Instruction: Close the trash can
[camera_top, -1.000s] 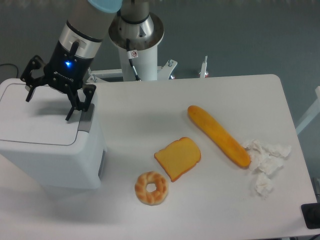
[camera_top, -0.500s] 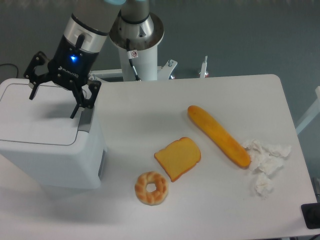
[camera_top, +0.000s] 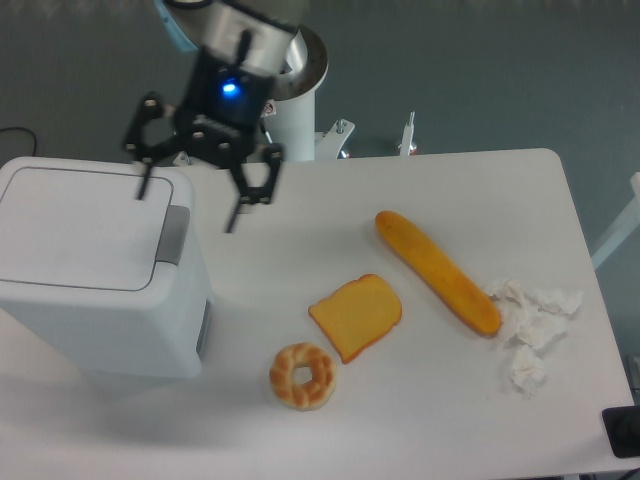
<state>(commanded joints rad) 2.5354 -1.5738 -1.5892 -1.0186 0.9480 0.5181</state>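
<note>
trash can (camera_top: 95, 270) lid lies flat, gripper (camera_top: 188, 210) jaws spread above its edge.

Open tool (camera_top: 187, 208) hovers beside lidded trash can (camera_top: 95, 270).

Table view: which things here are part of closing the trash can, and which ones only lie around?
Part of the job:
trash can, lid down flat
gripper, open, holding nothing

Only lying around:
baguette
toast slice
doughnut
crumpled tissue
</note>
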